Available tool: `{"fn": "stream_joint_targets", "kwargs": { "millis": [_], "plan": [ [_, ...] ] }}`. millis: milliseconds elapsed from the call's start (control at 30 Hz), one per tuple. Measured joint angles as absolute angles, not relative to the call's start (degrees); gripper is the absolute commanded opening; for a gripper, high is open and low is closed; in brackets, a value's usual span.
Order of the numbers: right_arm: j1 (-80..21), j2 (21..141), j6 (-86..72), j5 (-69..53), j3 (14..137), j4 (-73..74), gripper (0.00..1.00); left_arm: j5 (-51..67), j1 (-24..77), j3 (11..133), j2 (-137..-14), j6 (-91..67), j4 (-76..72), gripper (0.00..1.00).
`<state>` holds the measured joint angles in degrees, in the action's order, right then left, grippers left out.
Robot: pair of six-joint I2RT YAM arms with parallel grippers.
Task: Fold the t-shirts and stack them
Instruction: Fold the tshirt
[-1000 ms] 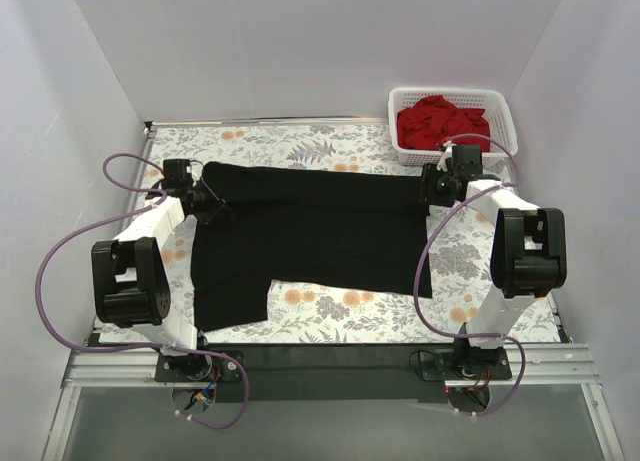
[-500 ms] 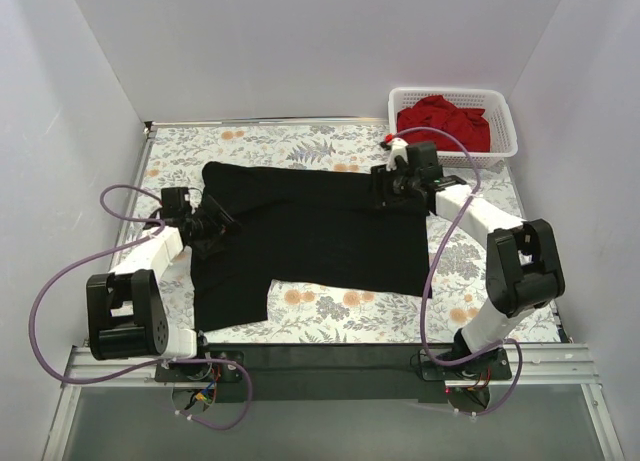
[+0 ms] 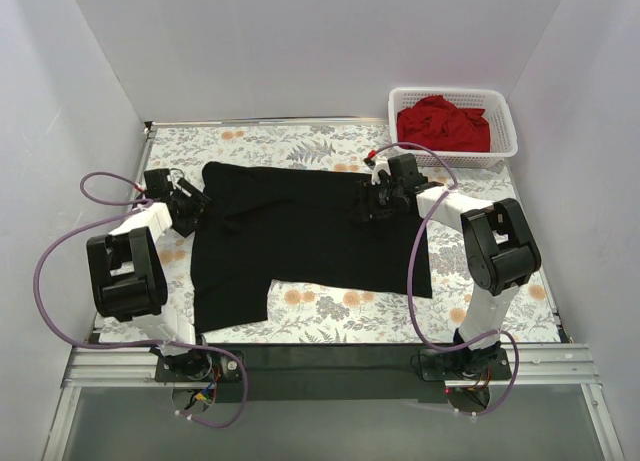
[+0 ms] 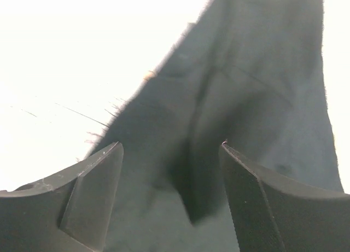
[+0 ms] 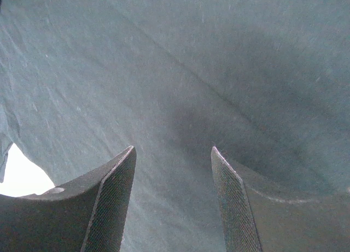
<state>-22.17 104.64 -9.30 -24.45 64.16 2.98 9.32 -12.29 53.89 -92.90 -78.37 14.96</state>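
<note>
Black and soft, the black t-shirt [image 3: 310, 231] lies spread out in the middle of the flowery table [image 3: 330, 306]. It is partly folded, with one flap reaching toward the near edge on the left and a few wrinkles by its left side. The red t-shirt [image 3: 443, 123] sits scrunched up in the white basket [image 3: 450, 92] at the far right corner, well apart from the black one. The left gripper [image 4: 170, 148] is at the black shirt's left edge and the right gripper [image 5: 172, 153] is low over its far right part, both with fingers wide apart and holding nothing.
</note>
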Motion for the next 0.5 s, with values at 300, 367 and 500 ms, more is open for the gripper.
{"fn": "stream_joint_targets", "kwargs": {
  "millis": [300,367,500],
  "plan": [
    [-22.20,105.10,-9.69,-24.91,61.71,3.01,0.54,6.44,-12.25,57.39,-99.53,-74.50,14.66,0.67],
    [-22.20,105.10,-9.69,-24.88,61.47,3.01,0.54,6.37,-12.16,57.71,-99.92,-73.82,14.61,0.67],
    [-22.20,105.10,-9.69,-24.86,61.21,3.03,0.54,4.91,-11.38,57.80,-99.96,-72.42,14.59,0.67]
  ]
}}
